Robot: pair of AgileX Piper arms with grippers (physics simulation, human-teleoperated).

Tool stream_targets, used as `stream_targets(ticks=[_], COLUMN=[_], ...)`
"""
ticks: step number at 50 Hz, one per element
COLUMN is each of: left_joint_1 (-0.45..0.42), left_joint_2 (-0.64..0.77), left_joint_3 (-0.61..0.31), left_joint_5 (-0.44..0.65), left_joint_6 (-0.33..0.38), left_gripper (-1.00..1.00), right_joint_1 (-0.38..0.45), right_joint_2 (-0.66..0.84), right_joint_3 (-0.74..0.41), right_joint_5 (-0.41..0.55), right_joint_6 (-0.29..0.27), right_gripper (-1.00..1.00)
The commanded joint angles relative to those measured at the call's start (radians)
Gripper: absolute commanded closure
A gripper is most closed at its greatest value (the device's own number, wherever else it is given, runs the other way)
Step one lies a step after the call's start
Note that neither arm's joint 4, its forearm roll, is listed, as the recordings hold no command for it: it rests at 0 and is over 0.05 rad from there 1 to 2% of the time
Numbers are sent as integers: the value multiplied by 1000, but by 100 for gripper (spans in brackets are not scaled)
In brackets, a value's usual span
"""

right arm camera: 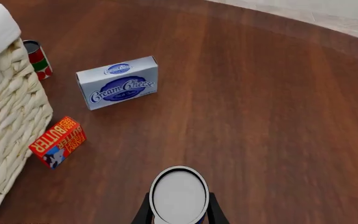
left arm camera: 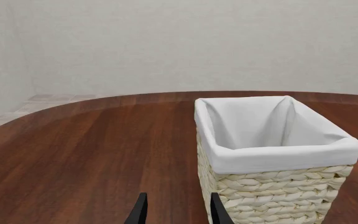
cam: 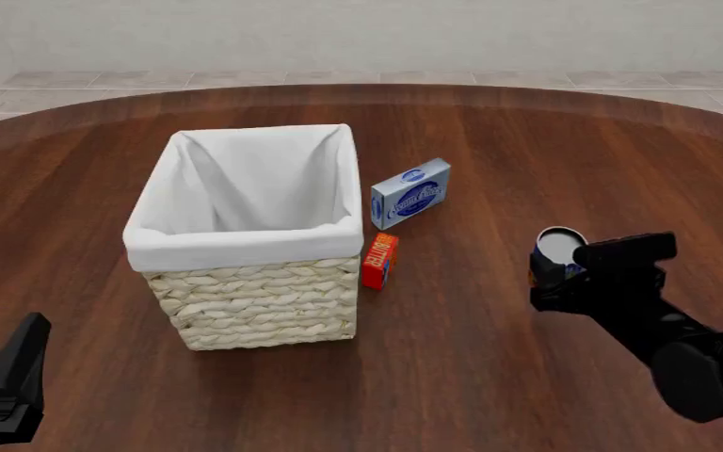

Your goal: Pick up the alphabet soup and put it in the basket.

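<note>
- The soup can (right arm camera: pixel 179 195) is seen between the two fingers of the right end effector (right arm camera: pixel 177 215); the fingers sit close on both sides of it, so a grip on the can is judged made. Contact itself cannot be confirmed.
- In the front view the can (cam: pixel 557 249) is at about 4 o'clock from the basket (cam: pixel 252 320), well apart from it. Whether it is lifted off the worktop (cam: pixel 488 377) cannot be told.
- The cream cheese box (cam: pixel 409 193) and butter box (cam: pixel 379 261) lie between can and basket, just beside the basket's right wall.
- A second small can (right arm camera: pixel 37 59) is seen past the basket corner in the right wrist view only.
- The left end effector (left arm camera: pixel 177 210) is parked near the basket's front-left, fingers parted, nothing held.
- Step judged: grasp done, carry pending.
- Next move calls for: a lift high enough to clear both boxes and the cloth rim, travel towards 10 o'clock, release over the lined opening (cam: pixel 255 188).
</note>
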Motion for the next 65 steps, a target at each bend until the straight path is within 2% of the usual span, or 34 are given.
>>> stream_targets(ticks=[1, 7, 13, 20, 38, 49, 51, 55, 65], left_joint_1=[0, 0, 0, 0, 0, 0, 0, 0, 0], left_joint_2=[0, 0, 0, 0, 0, 0, 0, 0, 0], left_joint_3=[0, 0, 0, 0, 0, 0, 0, 0, 0], left_joint_5=[0, 0, 0, 0, 0, 0, 0, 0, 0], left_joint_6=[0, 0, 0, 0, 0, 0, 0, 0, 0], left_gripper=[-100, -100, -100, -100, -100, -100, -100, -100, -100], right_joint_1=[24, 29, 42, 50, 89, 127, 137, 150, 183], right_joint_2=[-113, -194, -240, -295, -340, -350, -357, -362, -354], right_joint_3=[-28, -71, -92, -125, -227, -321, -342, -376, -425], right_joint_5=[98, 197, 247, 317, 421, 493, 513, 542, 564], right_joint_6=[-14, -14, -35, -22, -45, -31, -43, -23, -58], right_gripper=[100, 100, 100, 100, 100, 100, 100, 100, 100])
